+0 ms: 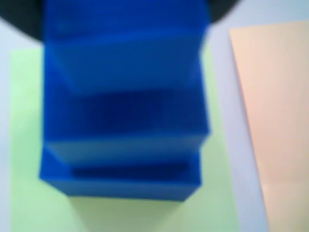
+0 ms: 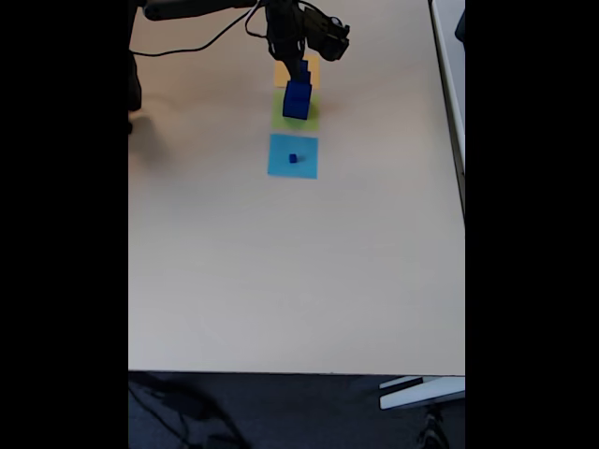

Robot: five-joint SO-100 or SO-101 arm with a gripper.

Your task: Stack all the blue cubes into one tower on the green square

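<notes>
Black and bulky, the arm's two-finger gripper (image 2: 301, 64) hangs at the far edge of the pale tabletop (image 2: 281, 271) in the fixed view, right over the stack, and its jaws are closed on the upper cube, though the fingers are lost against the dark blue blocks. Directly beneath it stands the tower (image 2: 298, 94) so far: three dark blue cubes resting one on another, the stack sitting on the flat light yellow-green paper square (image 1: 24, 145). In the wrist view the blocks are blurred by closeness; the upper one looks roughly centred, its faces plain, matte and sharp-edged, with green paper showing on the left, right and near sides of the base. To the right in that view lies a flat pale orange paper square (image 1: 275, 106), apart from the green one. Nearer in the fixed view, just beyond the green square, a flat light-blue paper square (image 2: 292, 155) carries the small dark blue cube (image 2: 293, 158), tiny and standing alone near its middle. Judging from this, the third cube is being set down or has just been placed. The next move would call for letting go cleanly, lifting straight up without nudging the stack, then travelling nearer to pinch the small cube and crown the tower.
</notes>
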